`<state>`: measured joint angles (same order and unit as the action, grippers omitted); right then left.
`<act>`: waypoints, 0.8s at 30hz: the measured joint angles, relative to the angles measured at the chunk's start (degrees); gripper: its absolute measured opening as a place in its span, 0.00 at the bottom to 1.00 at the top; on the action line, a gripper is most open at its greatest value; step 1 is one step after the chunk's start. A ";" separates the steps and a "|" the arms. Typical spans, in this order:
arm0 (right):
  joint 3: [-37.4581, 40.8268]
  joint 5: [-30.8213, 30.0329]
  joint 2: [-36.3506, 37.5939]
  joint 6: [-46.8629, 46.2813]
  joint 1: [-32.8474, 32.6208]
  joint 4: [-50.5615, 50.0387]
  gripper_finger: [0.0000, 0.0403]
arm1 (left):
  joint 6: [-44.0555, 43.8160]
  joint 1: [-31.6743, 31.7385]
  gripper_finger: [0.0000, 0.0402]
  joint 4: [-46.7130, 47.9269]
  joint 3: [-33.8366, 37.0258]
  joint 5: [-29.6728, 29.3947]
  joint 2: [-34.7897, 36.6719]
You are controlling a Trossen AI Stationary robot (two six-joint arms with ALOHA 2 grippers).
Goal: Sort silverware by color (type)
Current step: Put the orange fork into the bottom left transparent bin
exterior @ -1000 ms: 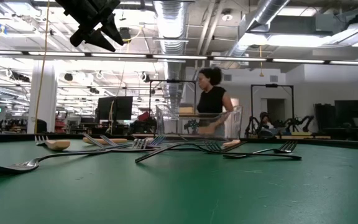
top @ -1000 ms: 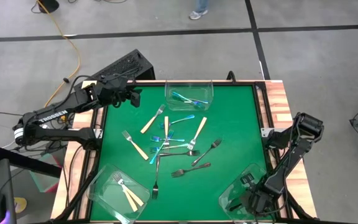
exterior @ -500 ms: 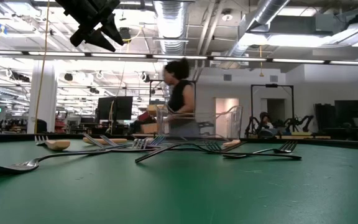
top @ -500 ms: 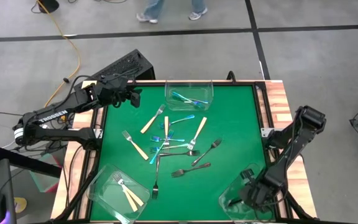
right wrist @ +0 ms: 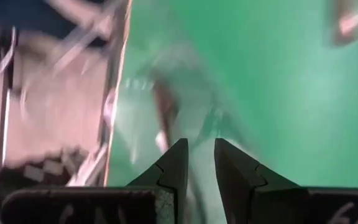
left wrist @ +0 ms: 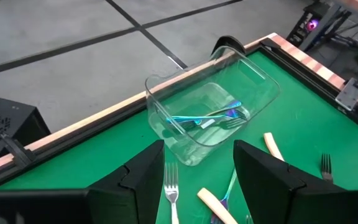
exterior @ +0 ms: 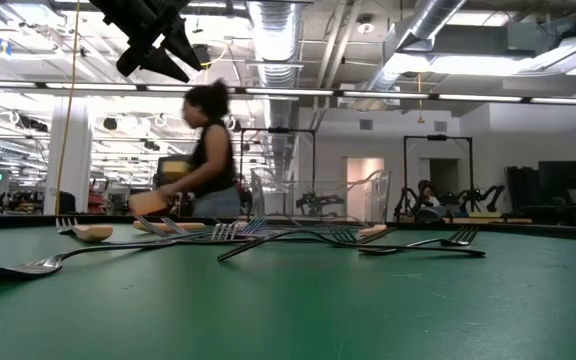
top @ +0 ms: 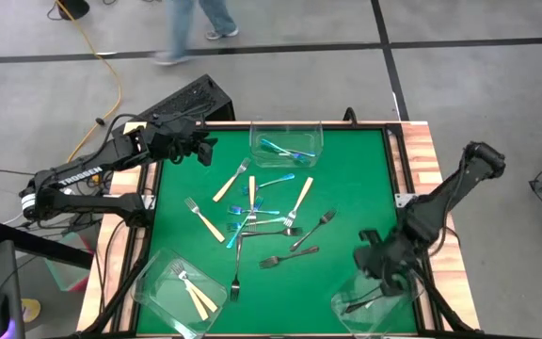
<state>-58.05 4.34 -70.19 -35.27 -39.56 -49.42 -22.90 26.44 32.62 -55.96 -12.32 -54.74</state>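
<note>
You have two dark, near-black jointed arms. The left arm (top: 83, 176) carries white "TROSSEN" lettering along its long link and rounded joint housings. The right arm (top: 445, 200) is the same matte black with a bulbous elbow. Each gripper's fingers (left wrist: 142, 177) are black, angular, wedge-shaped plates with flat inner faces.

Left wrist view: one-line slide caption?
Open left tool faces clear tub holding blue-handled forks.
</note>
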 joint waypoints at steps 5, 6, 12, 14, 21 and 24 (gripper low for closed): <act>-0.06 -5.12 3.75 4.01 7.73 2.81 0.24 | 0.00 0.00 0.44 -0.07 0.00 1.78 0.00; -0.06 -6.12 4.28 5.14 9.32 3.42 0.24 | -0.02 0.02 0.44 -0.09 0.00 2.14 0.00; -0.06 -10.61 5.33 14.04 18.25 10.47 0.24 | -0.32 0.01 0.44 -0.31 0.00 5.82 0.26; -0.06 -10.65 5.05 17.41 20.97 13.19 0.24 | -0.28 0.00 0.44 -0.45 0.00 7.00 0.50; -0.06 -10.60 1.03 24.84 29.11 23.37 0.24 | -0.28 -0.02 0.44 -0.94 0.00 9.58 1.90; -0.06 -10.51 -1.29 26.18 31.55 28.34 0.24 | -0.26 -0.02 0.44 -1.79 0.00 10.63 2.97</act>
<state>-58.11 -6.17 -71.48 -9.10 -8.00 -21.08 -23.16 26.41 30.83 -55.96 -1.69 -51.77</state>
